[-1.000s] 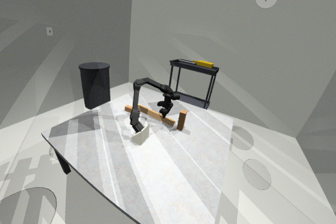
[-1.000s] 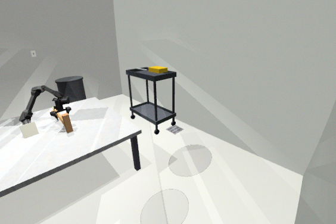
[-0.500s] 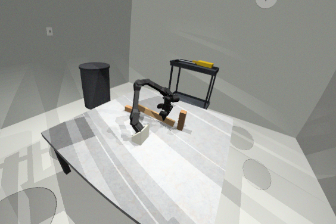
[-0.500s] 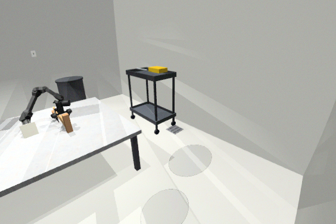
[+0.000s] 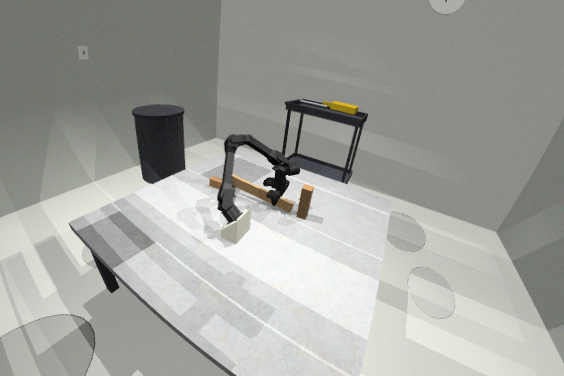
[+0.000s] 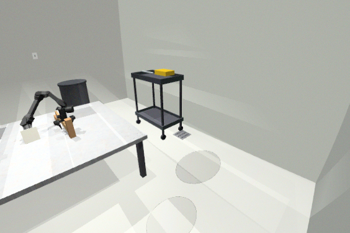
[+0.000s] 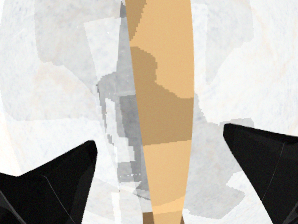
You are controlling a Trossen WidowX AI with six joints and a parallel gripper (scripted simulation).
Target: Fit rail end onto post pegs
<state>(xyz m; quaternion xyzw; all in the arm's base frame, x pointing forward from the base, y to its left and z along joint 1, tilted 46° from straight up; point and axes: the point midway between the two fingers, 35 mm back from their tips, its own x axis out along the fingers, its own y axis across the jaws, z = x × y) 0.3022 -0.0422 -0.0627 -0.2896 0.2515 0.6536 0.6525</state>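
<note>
The long wooden rail [image 5: 250, 189] [image 7: 167, 75] slopes down from the low footboard block [image 5: 215, 182] to the table. Its near end lies just short of the upright wooden post [image 5: 305, 202] [image 6: 70, 127], with a small gap between. Pegs and holes are too small to tell. My gripper [image 5: 272, 192] [image 6: 65, 123] [image 7: 161, 139] is open and empty, pointing down near the rail's near end. In the wrist view the rail runs between the two fingers without touching either. How low the fingertips are beside the rail is hard to tell.
A cream block [image 5: 236, 229] [image 6: 30, 136] stands at the arm's base on the table [image 5: 310, 272] [image 6: 40, 159]. A dark cart [image 5: 327, 113] [image 6: 172, 79] with a yellow box [image 5: 345, 107] [image 6: 164, 72] and a dark bin [image 5: 160, 144] [image 6: 74, 92] stand beyond the table.
</note>
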